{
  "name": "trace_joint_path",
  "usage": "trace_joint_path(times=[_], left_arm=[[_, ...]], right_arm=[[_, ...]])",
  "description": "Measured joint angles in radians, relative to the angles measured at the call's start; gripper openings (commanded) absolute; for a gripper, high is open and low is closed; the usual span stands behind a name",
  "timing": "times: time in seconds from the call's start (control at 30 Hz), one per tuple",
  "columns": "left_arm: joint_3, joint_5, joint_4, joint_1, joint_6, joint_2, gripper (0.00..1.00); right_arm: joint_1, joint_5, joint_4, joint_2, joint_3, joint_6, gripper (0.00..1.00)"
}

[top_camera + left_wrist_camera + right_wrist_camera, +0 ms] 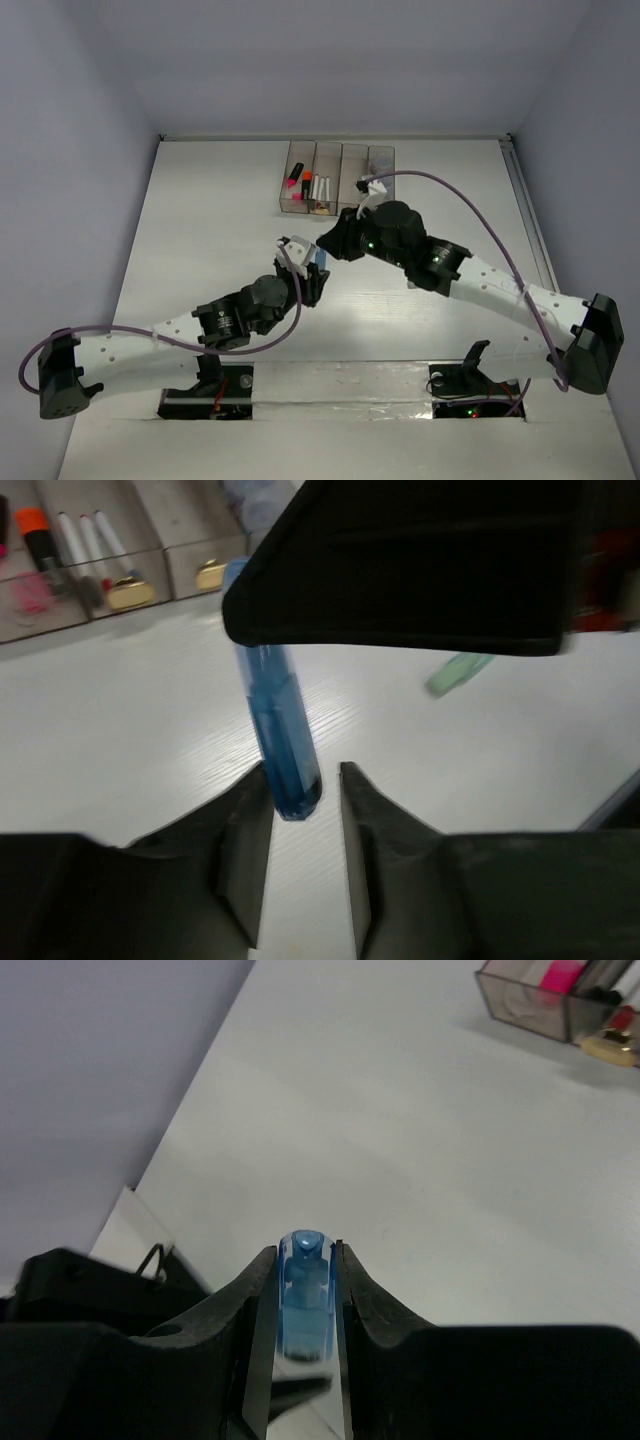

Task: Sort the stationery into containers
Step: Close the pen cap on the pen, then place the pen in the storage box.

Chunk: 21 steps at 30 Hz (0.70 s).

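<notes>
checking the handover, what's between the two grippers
The light blue marker is between them: one end free between the left gripper's open fingers, the other held in the right gripper, clearest in both wrist views.

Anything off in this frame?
Only the right gripper clamps the blue marker; the left gripper is open around its free end. It is probably a handover, not a fault. A green marker lies loose on the table, unsorted. Nothing spilled or damaged.

Soft even light; wrist views blur the fingers (245,850) and far bins (100,575).
</notes>
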Motion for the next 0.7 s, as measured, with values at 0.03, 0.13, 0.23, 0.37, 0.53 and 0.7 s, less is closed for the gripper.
trace_joint_path(times=[0.03,0.13,0.23,0.37,0.53,0.7], left_arm=[[0.0,0.003,0.03,0.002,-0.006,0.0,0.38],[0.0,0.023,0.152,-0.004,-0.032,-0.008,0.52],[-0.001,0.034,0.217,-0.007,-0.05,-0.027,0.55],[-0.025,0.043,0.235,-0.007,-0.076,-0.074,0.58],[-0.088,0.042,0.221,-0.006,-0.113,-0.148,0.6],[-0.156,0.054,0.209,-0.006,-0.16,-0.185,0.65]], right_arm=[[-0.02,-0.006,-0.008,0.008,0.016,0.0,0.0],[-0.087,-0.015,-0.037,0.055,0.052,-0.004,0.0],[-0.185,-0.053,-0.06,0.132,0.085,-0.008,0.0],[-0.317,-0.098,-0.08,0.24,0.163,-0.017,0.0],[-0.454,-0.112,-0.08,0.369,0.3,-0.047,0.0],[-0.533,-0.11,-0.078,0.575,0.504,-0.093,0.02]])
